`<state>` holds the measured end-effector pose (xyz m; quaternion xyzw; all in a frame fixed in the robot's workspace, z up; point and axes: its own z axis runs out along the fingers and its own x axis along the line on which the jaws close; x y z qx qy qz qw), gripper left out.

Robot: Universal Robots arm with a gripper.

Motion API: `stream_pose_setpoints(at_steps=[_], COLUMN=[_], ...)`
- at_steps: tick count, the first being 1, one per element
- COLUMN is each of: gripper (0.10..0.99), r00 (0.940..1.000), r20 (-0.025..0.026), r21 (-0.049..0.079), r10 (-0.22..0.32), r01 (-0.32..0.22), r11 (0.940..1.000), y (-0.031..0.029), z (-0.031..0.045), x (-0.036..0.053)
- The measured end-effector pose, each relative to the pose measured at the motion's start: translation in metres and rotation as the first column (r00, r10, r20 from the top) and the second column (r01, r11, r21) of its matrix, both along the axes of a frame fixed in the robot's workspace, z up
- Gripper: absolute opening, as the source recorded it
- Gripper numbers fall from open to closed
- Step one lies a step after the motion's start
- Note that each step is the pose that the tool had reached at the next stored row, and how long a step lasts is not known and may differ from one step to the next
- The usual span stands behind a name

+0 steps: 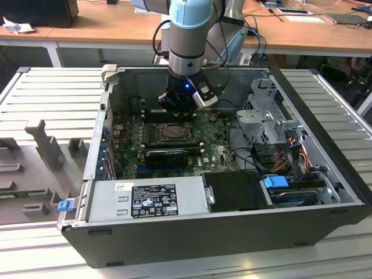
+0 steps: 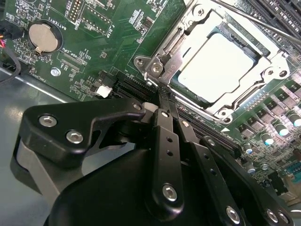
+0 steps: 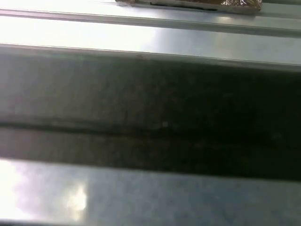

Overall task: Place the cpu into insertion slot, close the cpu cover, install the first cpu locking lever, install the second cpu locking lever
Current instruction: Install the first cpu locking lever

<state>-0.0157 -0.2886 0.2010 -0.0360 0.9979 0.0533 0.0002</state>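
the black two-fingered gripper (image 2: 162,96) on the grey and light-blue robot arm (image 1: 189,35) is reaching down into the open black computer case (image 1: 221,232), which is lying on its side on the ribbed grey counter (image 1: 52,99). in the second wrist view the fingers (image 2: 164,122) are pressed together with no gap showing between them and nothing held, and their tips are sitting right at the near corner of the dull silver-grey metal cpu cover (image 2: 188,49), by a screw post there.

the small square cpu with the silver-grey top (image 2: 216,66) is lying flat inside the black-framed insertion slot (image 2: 214,101) on the green motherboard (image 2: 117,42), just beyond the fingertips. the cover is lying down over it, framing the chip through its large window. a thin metal locking lever (image 2: 263,23) is running along the far side of the cover; whether it is latched cannot be told.

in the exterior view the gripper (image 1: 181,107) is hanging just above the far edge of the socket (image 1: 173,132), near the middle of the case. a round silver coin battery (image 2: 43,37) is sitting on the board well apart from the socket.
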Motion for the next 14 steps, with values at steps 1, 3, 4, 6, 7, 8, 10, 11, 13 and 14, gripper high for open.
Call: stream_pose_setpoints(at_steps=[1, 3, 4, 6, 7, 8, 10, 11, 13, 14], gripper=[0.106, 0.106, 0.106, 0.106, 0.106, 0.106, 0.106, 0.106, 0.106, 0.106], r00=[1.0, 1.0, 1.0, 1.0, 1.0, 1.0, 1.0, 1.0, 1.0, 1.0], r20=[-0.0002, -0.0001, -0.0001, 0.0001, -0.0001, -0.0001, 0.0001, 0.0, -0.0001, -0.0001], r21=[0.002, 0.012, 0.014, 0.014, 0.014, 0.014, 0.014, 0.014, 0.014, 0.014], r10=[0.0, 0.0, 0.0, 0.0, 0.0, 0.0, 0.0, 0.0, 0.0, 0.0], r01=[0.0, 0.0, 0.0, 0.0, 0.0, 0.0, 0.0, 0.0, 0.0, 0.0], r11=[1.0, 0.9999, 0.9999, 0.9999, 0.9999, 0.9999, 0.9999, 0.9999, 0.9999, 0.9999], y=[0.0, 0.0001, 0.0001, 0.0001, 0.0001, 0.0001, 0.0, -0.0021, -0.0052, -0.0058], z=[0.0, -0.0001, -0.0001, 0.0009, 0.0062, 0.0123, 0.0154, 0.0155, 0.0155, 0.0155], x=[0.0001, 0.0004, 0.0005, 0.0005, 0.0005, 0.0005, 0.0005, 0.0005, 0.0005, 0.0005])
